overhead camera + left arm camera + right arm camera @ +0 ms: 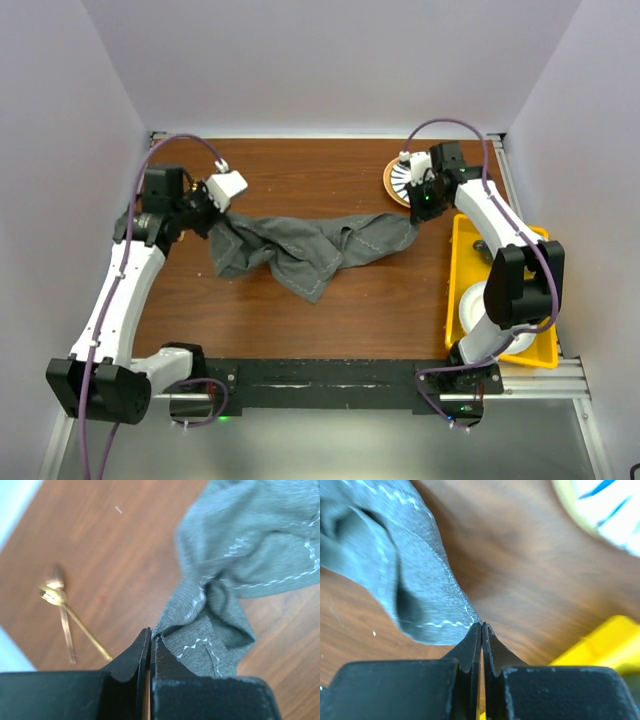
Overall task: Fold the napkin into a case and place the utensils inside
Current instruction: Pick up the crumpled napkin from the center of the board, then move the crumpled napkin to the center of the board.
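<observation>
The dark grey napkin (310, 250) is stretched in a crumpled band across the middle of the table, sagging between my two grippers. My left gripper (222, 218) is shut on its left end, with the hemmed cloth (250, 540) pinched at the fingertips (151, 632). At the band's right end my right gripper (418, 215) is shut on a stitched corner (395, 560), its jaws pressed together (482, 626). Two gold utensils (87, 632) lie crossed on the wood, left of the left fingers. In the top view the left arm hides them. No case is in view.
A striped plate (398, 178) sits at the back right, just behind the right gripper, and shows blurred at the right wrist view's top corner (605, 510). A yellow tray (540, 240) holding a white dish (470, 305) runs along the right edge.
</observation>
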You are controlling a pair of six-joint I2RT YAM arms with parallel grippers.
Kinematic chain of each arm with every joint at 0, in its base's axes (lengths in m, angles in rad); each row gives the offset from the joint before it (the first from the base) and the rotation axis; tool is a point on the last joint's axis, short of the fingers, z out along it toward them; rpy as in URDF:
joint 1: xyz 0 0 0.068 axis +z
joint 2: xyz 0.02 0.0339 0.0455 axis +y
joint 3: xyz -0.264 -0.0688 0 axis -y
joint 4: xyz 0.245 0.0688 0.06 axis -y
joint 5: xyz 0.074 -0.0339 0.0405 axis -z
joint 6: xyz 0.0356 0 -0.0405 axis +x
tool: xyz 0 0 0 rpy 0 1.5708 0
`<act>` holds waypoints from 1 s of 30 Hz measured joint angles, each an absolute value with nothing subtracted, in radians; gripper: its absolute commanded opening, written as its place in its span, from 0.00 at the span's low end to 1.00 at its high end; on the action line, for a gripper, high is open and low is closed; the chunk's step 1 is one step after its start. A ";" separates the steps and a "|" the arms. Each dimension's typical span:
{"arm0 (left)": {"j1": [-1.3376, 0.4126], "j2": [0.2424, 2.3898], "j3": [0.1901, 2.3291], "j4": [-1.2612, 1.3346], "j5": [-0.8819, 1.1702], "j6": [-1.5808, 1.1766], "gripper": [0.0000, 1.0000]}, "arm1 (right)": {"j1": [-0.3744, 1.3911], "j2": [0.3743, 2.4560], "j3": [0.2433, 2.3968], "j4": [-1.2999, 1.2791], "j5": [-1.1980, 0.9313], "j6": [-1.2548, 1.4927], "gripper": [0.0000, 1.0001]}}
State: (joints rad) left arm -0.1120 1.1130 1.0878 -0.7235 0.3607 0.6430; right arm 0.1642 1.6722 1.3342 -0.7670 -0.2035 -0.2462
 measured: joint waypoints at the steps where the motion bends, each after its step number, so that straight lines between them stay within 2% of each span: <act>1: -0.096 1.124 1.130 -0.741 0.381 0.652 0.00 | 0.151 1.672 1.360 -0.773 -0.204 -0.244 0.00; 8: 0.013 1.262 1.497 -0.828 0.538 0.648 0.00 | 0.129 1.673 1.502 -0.805 -0.199 -0.242 0.00; 11: 0.043 1.309 1.625 -0.871 0.644 0.675 0.00 | 0.131 1.686 1.538 -0.830 -0.202 -0.257 0.52; 12: 0.044 1.312 1.640 -0.894 0.686 0.687 0.00 | 0.133 1.699 1.557 -0.849 -0.205 -0.263 0.80; 14: 0.032 1.311 1.635 -0.953 0.744 0.704 0.00 | 0.137 1.727 1.591 -0.879 -0.220 -0.279 0.93; 18: 0.015 1.312 1.537 -1.007 0.811 0.687 0.00 | 0.162 1.726 1.596 -0.894 -0.247 -0.296 0.95; 23: 0.018 1.333 1.441 -0.987 0.813 0.560 0.00 | 0.238 1.693 1.565 -0.881 -0.305 -0.315 0.90; 27: 0.035 1.359 1.443 -0.917 0.782 0.435 0.00 | 0.322 1.653 1.477 -0.837 -0.348 -0.330 0.83; 30: 0.064 1.373 1.464 -0.877 0.751 0.368 0.00 | 0.377 1.631 1.391 -0.777 -0.358 -0.344 0.82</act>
